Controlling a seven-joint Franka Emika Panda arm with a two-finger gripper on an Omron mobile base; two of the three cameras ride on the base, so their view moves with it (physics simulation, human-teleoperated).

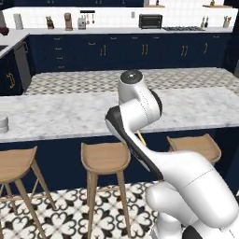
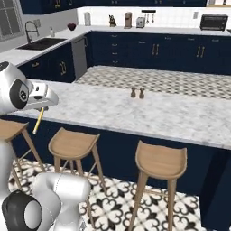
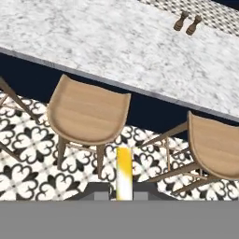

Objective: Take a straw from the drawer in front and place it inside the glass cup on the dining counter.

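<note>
Claw: the two-finger claw (image 3: 124,196) is seen at the bottom of the hand view, its dark tips clamped together on the thin, straight, pale yellow straw (image 3: 124,172).
Straw: the straw is held upright between the tips in the hand view. In the right base view it (image 2: 39,121) hangs tilted below the white hand, in front of the bench edge. In the left base view a short length of it (image 1: 140,138) is seen beside the arm's dark joint.
Bench: the long white-grey marbled dining bench (image 2: 135,113) on a navy blue base lies ahead of the arm and runs across both base views (image 1: 60,114). The straw is held short of it, over the patterned floor and not over the slab.
Cup: a small, short, whitish tumbler (image 1: 3,124) stands on the bench at the left edge of the left base view, well apart from the claw.
Stools: three wooden stools with curved seats stand along the near side of the bench. In the hand view, one stool (image 3: 88,112) lies just beyond the straw's tip.
Shakers: two small brown shakers (image 2: 137,93) stand side by side on the far part of the bench, also seen at the top of the hand view (image 3: 187,22).
Floor: black-and-white patterned tiles (image 3: 28,163) lie beneath the stools.
</note>
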